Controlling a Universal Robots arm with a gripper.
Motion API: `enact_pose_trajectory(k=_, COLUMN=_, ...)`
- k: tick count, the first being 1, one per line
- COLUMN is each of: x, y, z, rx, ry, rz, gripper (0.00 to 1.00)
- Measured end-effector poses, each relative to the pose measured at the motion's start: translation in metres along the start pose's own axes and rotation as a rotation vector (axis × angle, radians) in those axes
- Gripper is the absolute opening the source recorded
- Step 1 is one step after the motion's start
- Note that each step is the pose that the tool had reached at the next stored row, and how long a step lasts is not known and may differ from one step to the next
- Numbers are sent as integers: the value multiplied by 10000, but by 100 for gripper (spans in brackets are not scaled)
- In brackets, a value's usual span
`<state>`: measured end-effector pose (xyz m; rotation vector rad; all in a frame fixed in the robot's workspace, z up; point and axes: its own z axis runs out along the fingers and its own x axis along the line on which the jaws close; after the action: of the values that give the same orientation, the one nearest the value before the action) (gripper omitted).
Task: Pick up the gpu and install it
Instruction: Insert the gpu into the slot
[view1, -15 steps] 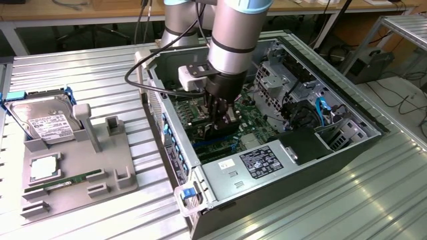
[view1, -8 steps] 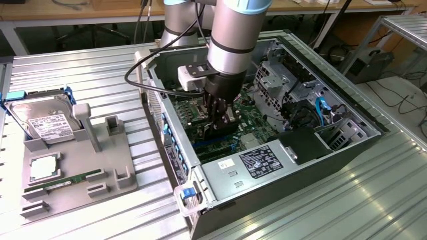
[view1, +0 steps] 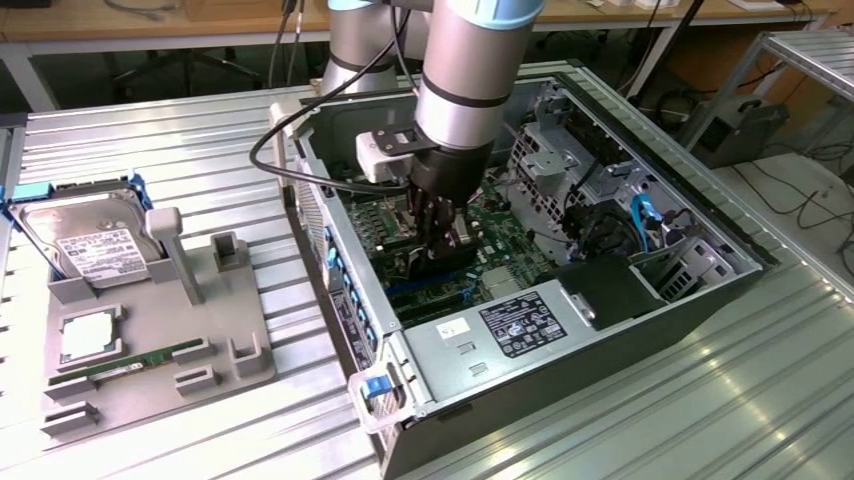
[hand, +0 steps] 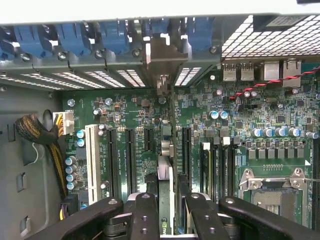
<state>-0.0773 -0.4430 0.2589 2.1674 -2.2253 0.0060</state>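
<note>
End effector (hand: 165, 210) grips the gpu (hand: 165, 175) edge-on above the motherboard (hand: 250, 115); slight misalignment with the slot could jam it.

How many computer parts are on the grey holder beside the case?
3: a hard drive at its far end, a square silver chip mid-holder, a green memory stick nearest the camera; none seems hidden.

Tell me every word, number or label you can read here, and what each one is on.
None can be read.
White label on the hard drive: print too small.
Black label on the power supply: blurred.
White lettering on the motherboard: too small.
Sticker on the computer case: illegible.
</note>
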Motion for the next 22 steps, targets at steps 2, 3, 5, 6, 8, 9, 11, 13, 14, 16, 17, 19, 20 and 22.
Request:
enact_pose_trajectory(k=2, x=-1, y=0, z=2, rx=1, ry=-7, rz=1, gripper=26)
enact_pose_trajectory(k=3, x=-1, y=0, z=1, rx=0, ry=-3, rz=1, gripper=27)
enact_pose_trajectory(k=5, x=0, y=0, z=1, rx=1, ry=-2, rz=1, gripper=33)
enact_pose_trajectory(k=6, x=0, y=0, z=0, rx=1, ry=-1, rz=1, gripper=40)
enact_pose_trajectory(k=8, x=1, y=1, z=-24, rx=-1, ry=3, rz=1, gripper=40)
enact_pose_trajectory(k=9, x=1, y=1, z=-58, rx=0, ry=-1, rz=1, gripper=40)
enact_pose_trajectory(k=11, x=4, y=3, z=-148, rx=0, ry=0, rz=1, gripper=40)
enact_pose_trajectory(k=13, x=7, y=7, z=-302, rx=0, ry=-1, rz=0, gripper=40)
enact_pose_trajectory(k=14, x=7, y=8, z=-333, rx=0, ry=-1, rz=-1, gripper=40)
enact_pose_trajectory(k=16, x=-6, y=20, z=-376, rx=1, ry=-2, rz=0, gripper=39)
enact_pose_trajectory(k=17, x=-13, y=35, z=-377, rx=5, ry=0, rz=0, gripper=32)
enact_pose_trajectory(k=19, x=-22, y=63, z=-366, rx=24, ry=-2, rz=2, gripper=20)
enact_pose_trajectory(k=20, x=-24, y=69, z=-355, rx=29, ry=0, rz=2, gripper=20)
enact_pose_trajectory(k=22, x=-27, y=74, z=-312, rx=37, ry=-1, rz=0, gripper=11)
